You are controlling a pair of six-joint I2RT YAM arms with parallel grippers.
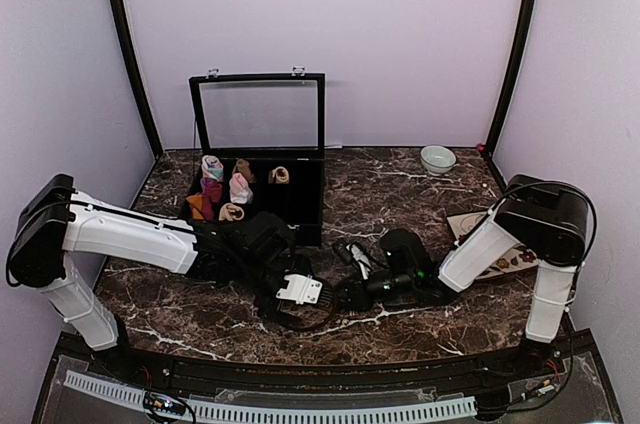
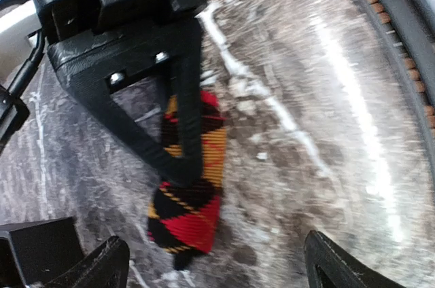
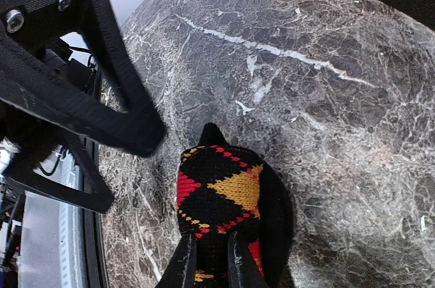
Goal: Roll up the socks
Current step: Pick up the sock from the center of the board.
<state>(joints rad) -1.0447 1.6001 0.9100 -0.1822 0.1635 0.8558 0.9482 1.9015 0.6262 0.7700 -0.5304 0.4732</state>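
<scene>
**Two robot arms meet over an argyle sock on a marble desk**

A dark brown marble desk [image 1: 400, 199], glossy and veined with white, fills the scene between pale lilac walls. The left arm [image 1: 130, 234], a long white shell with black joints, reaches in from the left. The shorter right arm [image 1: 480, 249], white with a boxy black shoulder, reaches in from the right. Their ends meet at the near centre of the desk.

At the far centre-left stands a black box [image 1: 305, 219] divided into compartments. Its clear, black-framed lid [image 1: 260, 114] is raised upright. A few of its left compartments hold small soft sock rolls [image 1: 240, 189] in pink, white and tan.

The argyle sock [image 3: 221, 193] is at the near centre, just in front of the box, bunched into a thick oblong bundle. Its knit is fine and black, with red and orange-yellow diamonds crossed by thin stitched lines. The right fingers [image 3: 241, 264], narrow and black, are clamped together on one end of the bundle. The left fingers [image 2: 102, 261], black open triangular frames of matte, ridged plastic, stand wide apart close by the sock and grip nothing.

A small, round, pale bowl [image 1: 437, 158] sits at the far right, well apart from the sock.
</scene>
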